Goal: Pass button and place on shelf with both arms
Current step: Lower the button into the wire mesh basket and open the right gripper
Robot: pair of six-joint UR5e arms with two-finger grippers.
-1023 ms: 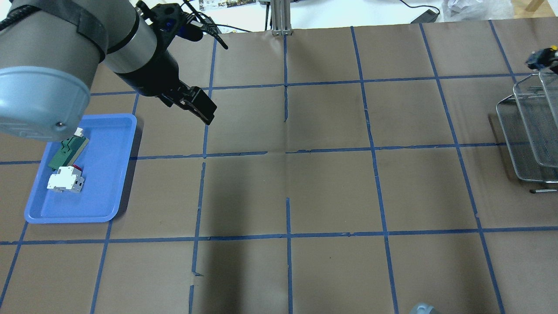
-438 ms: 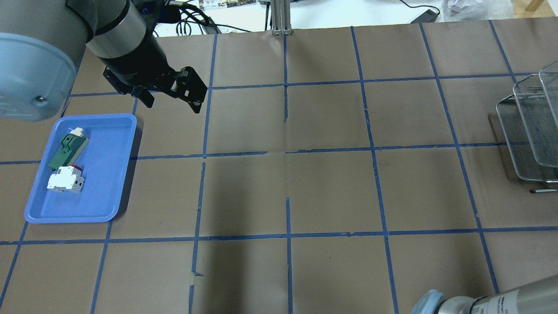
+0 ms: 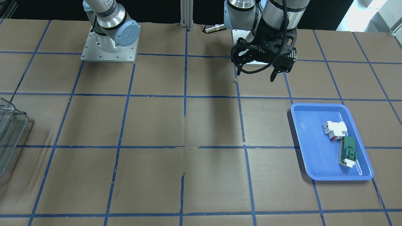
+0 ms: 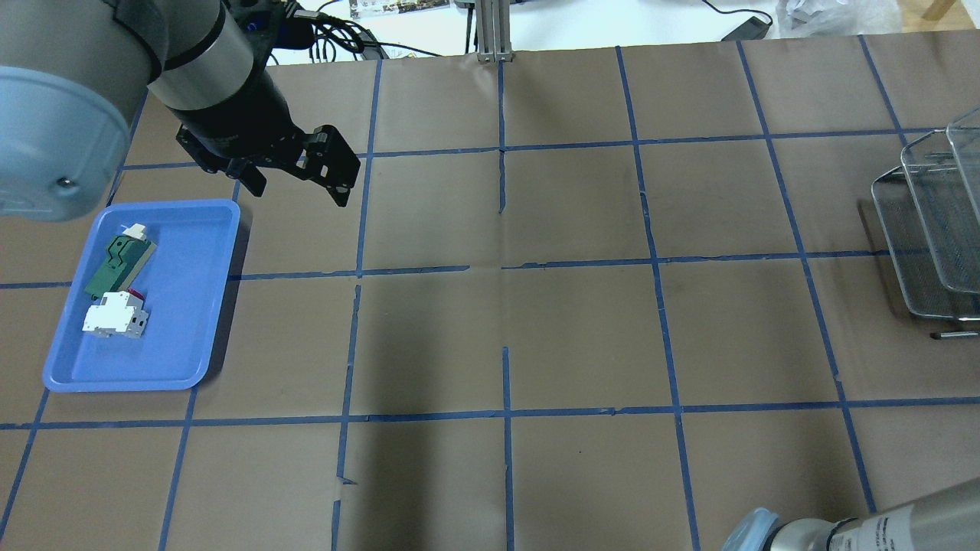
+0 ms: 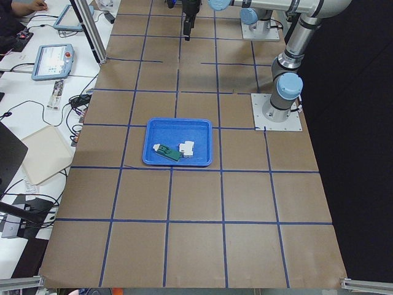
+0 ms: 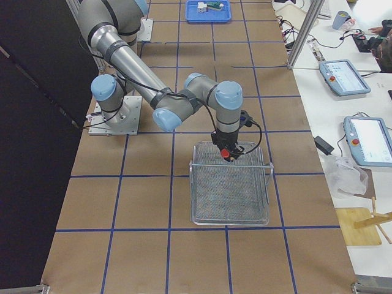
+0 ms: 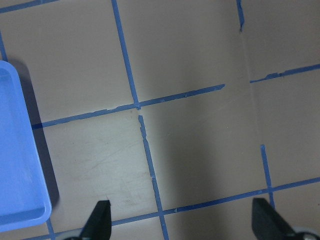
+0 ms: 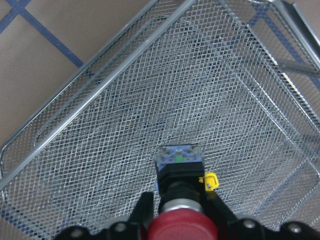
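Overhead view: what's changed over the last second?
The left pincer drew back left toward the blue tray and swivelled; it's open, empty. The right pincer, shut on the button, slid out of frame at upper right, and the right arm's elbow came in at bottom right. The white block, green part and wire shelf stayed put.

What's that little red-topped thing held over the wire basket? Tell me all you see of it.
The button: a glossy red mushroom cap, a short black body, a blue rear block with a green dot, and a yellow clip beside it. It looks plastic. The right gripper clamps its body from both sides, rear block pointing at the mesh of the wire shelf.
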